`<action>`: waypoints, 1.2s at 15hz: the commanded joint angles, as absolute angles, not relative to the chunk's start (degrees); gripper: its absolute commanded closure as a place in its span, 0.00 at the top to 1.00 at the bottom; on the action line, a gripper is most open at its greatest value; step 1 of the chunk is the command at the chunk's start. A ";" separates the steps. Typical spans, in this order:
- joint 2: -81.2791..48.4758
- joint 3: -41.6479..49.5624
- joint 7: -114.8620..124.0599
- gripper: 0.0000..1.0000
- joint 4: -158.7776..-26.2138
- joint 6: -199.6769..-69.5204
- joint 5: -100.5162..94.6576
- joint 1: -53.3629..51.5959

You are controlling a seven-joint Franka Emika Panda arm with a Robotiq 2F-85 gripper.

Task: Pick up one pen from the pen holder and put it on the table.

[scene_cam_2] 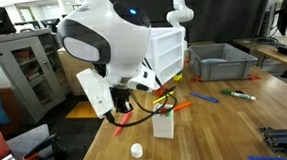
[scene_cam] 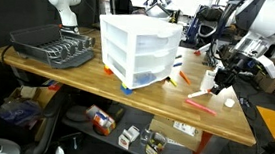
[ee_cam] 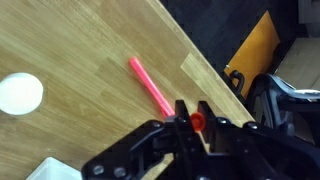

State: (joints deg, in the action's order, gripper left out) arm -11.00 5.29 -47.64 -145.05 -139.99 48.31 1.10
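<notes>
The small white pen holder (scene_cam: pixel 206 81) stands on the wooden table (scene_cam: pixel 77 77) near its end, and it also shows in an exterior view (scene_cam_2: pixel 163 124) with thin pens sticking out. My gripper (ee_cam: pixel 190 122) is above the table beside the holder. It is shut on a red pen (ee_cam: pixel 197 122) that I see end-on between the fingers. In both exterior views the gripper (scene_cam: pixel 221 74) (scene_cam_2: pixel 145 98) hangs beside the holder. A pink pen (ee_cam: pixel 150 85) lies flat on the table (ee_cam: pixel 90 40) below the gripper.
A large white three-drawer unit (scene_cam: pixel 137 49) stands mid-table, with a dark dish rack (scene_cam: pixel 52 47) beyond it. A small white round object (ee_cam: pixel 20 93) lies near the holder. A grey bin (scene_cam_2: pixel 221 63) and loose pens (scene_cam_2: pixel 205 98) are further along. The table edge (ee_cam: pixel 205 75) is close.
</notes>
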 commanded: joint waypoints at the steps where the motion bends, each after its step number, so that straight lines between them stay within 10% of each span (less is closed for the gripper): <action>1: -14.39 3.13 -48.71 0.04 -142.43 -140.88 49.57 3.93; 3: -15.46 2.99 -48.38 0.07 -141.65 -141.03 49.04 4.77; 4: -15.73 3.01 -48.32 0.41 -141.40 -141.03 48.86 5.14; 13: -8.94 3.87 -42.87 0.97 -143.43 -143.00 39.03 5.33; 14: -12.09 3.01 -44.30 0.80 -141.31 -143.18 40.87 6.15; 18: -9.32 3.29 -43.11 0.97 -142.87 -143.03 39.42 5.85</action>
